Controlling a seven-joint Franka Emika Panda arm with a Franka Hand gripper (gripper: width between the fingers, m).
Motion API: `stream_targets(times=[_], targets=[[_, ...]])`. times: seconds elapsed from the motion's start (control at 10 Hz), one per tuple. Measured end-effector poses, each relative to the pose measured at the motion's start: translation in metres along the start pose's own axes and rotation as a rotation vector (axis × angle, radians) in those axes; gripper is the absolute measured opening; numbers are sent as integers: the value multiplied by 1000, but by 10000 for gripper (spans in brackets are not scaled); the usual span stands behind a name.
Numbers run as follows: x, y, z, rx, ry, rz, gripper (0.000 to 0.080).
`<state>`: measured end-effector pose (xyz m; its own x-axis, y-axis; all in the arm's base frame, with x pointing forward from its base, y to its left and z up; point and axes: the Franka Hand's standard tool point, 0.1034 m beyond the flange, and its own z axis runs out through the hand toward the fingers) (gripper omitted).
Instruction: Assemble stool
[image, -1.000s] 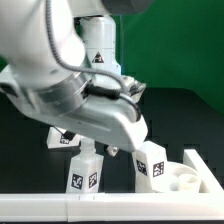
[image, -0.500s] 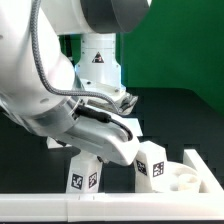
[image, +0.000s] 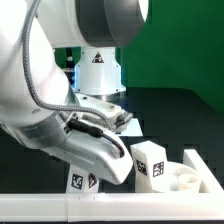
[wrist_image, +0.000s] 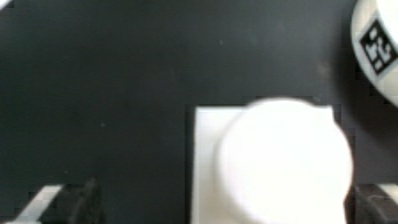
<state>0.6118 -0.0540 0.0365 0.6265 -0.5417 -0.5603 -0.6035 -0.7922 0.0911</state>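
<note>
In the wrist view my gripper (wrist_image: 219, 205) is open, its two dark fingertips (wrist_image: 63, 205) far apart. A blurred white stool leg (wrist_image: 285, 160) stands between them, nearer one finger; I cannot tell whether it touches. Another white part with a black-and-white tag (wrist_image: 374, 45) shows at the frame's edge. In the exterior view my arm's hand (image: 100, 155) hangs low over a tagged leg (image: 82, 182) and hides most of it; the fingers are hidden. A second tagged leg (image: 150, 165) stands upright beside the round seat (image: 185, 178) with sockets at the exterior view's right.
A long white corner rail (image: 110, 205) runs along the front of the black table. The robot's white base (image: 98, 60) stands behind. Small white tagged pieces (image: 126, 122) lie behind the arm.
The arm has come down and forward over the tagged leg on the exterior view's left, hiding more of it. The other leg and the seat have not moved.
</note>
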Motion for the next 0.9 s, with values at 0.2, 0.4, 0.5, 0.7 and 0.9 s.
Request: stream_targets(times=[0.2, 0.4, 0.5, 0.7, 0.9], targets=[[1, -1, 0, 0, 6, 5, 560], [1, 0, 0, 0, 6, 5, 424], [1, 0, 0, 0, 6, 5, 333], [-6, 1, -10, -5, 44, -44, 333], [-29, 19, -11, -43, 139, -88, 333]])
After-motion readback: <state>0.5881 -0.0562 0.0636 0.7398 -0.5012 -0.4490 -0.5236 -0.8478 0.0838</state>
